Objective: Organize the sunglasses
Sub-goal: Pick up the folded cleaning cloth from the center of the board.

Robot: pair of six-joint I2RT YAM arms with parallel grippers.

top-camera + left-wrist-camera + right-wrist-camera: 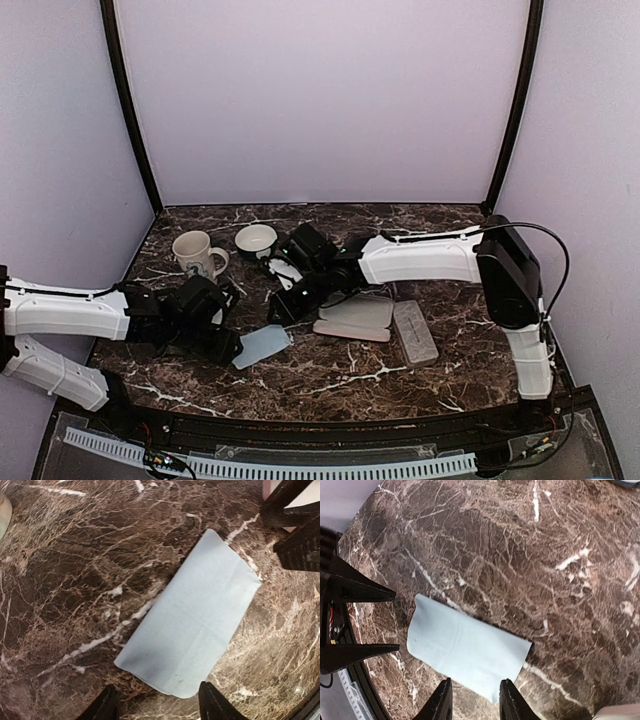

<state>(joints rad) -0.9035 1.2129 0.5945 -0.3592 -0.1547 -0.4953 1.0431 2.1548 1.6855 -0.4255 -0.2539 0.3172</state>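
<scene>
Nearest up: a white slotted strip (270, 465) along the near edge, right by the arm bases. Just past that, a light-blue cloth (263, 346) lying flat on the dark marble tabletop (330, 385), a bit left of centre. Left hand (156, 690) reaching in from the left, fingers clearly parted and straddling one short end of the cloth without pinching it, so nothing gripped. Same deal with the right hand (475, 682) from the far-right side: parted a little less, poised over the cloth's other end with one corner between the fingers, not clamped on anything either. Right of the cloth, a pink case (355, 318), looks open, partly under the right arm. Just beside it, further right, a grey case (415, 332). Over at the far left, a cream mug (197, 252) next to a small white bowl (256, 240). Can't find the sunglasses in any view, so no telling where.
</scene>
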